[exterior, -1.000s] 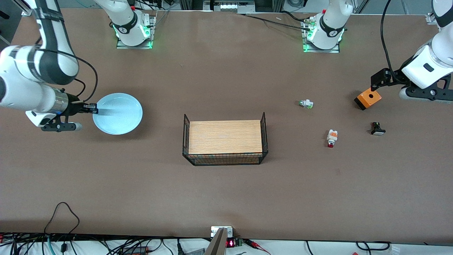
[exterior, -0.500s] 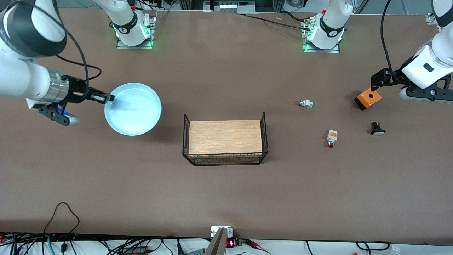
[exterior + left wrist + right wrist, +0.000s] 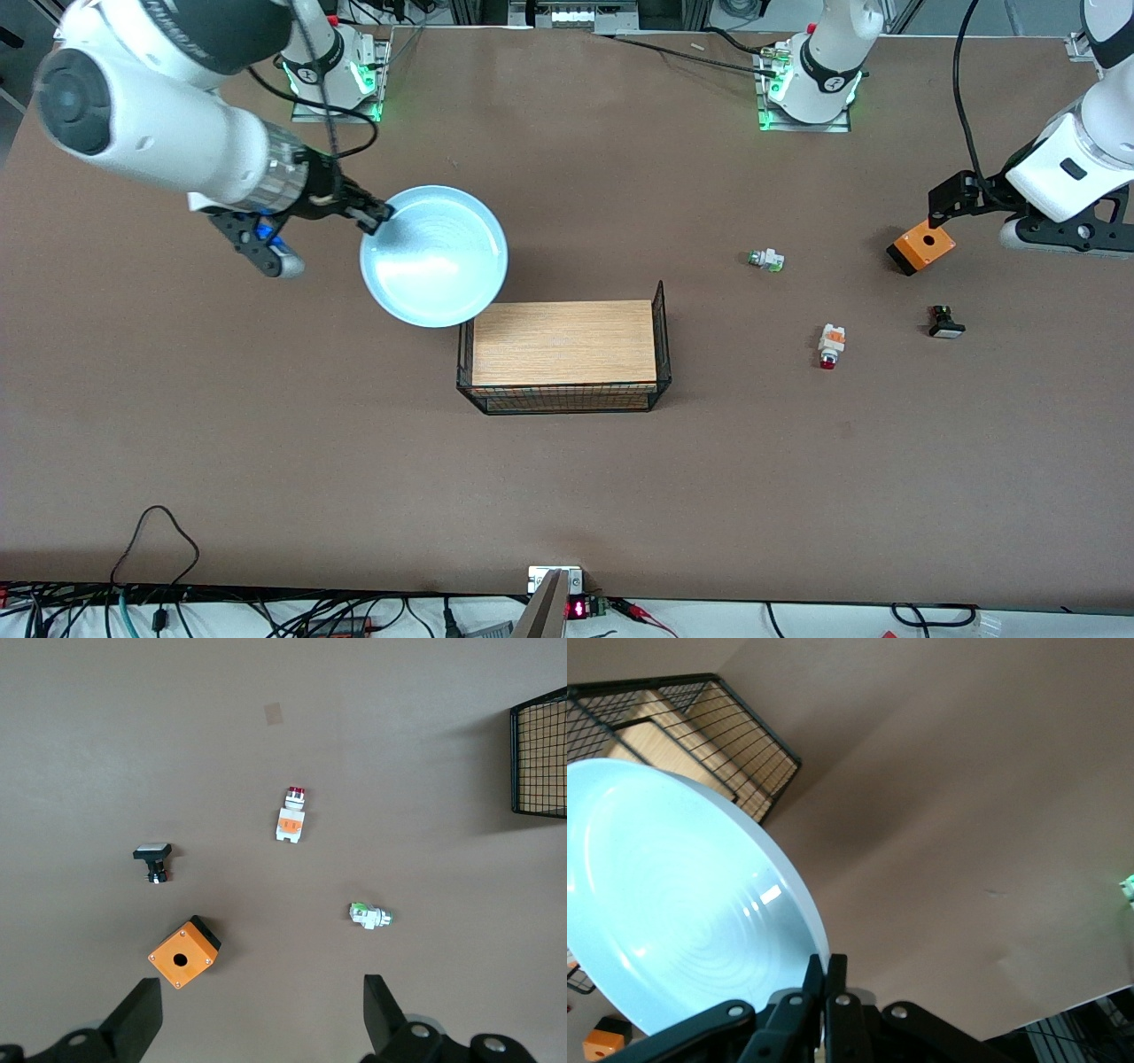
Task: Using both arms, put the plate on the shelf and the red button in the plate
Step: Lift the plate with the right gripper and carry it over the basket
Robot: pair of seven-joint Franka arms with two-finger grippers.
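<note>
My right gripper point(image 3: 372, 215) is shut on the rim of the pale light-blue plate point(image 3: 434, 255) and holds it in the air, over the table beside the wooden board point(image 3: 563, 342), with the plate's edge over the basket's corner. In the right wrist view the plate point(image 3: 673, 912) fills the lower left of the frame, pinched at its rim by my right gripper point(image 3: 826, 967). The red button point(image 3: 830, 346) lies on the table toward the left arm's end; it also shows in the left wrist view point(image 3: 291, 815). My left gripper point(image 3: 935, 211) is open over the orange box point(image 3: 922, 246), and it shows in its wrist view point(image 3: 262, 1014).
The wooden board sits in a black wire basket point(image 3: 660, 337). A white part with a green tip point(image 3: 766, 260) lies beside the button, farther from the front camera. A small black part with a white cap point(image 3: 945, 322) lies nearer than the orange box with a round hole point(image 3: 183, 953).
My right arm has lifted the plate off the table and carried it toward the basket. The left arm has not moved.
</note>
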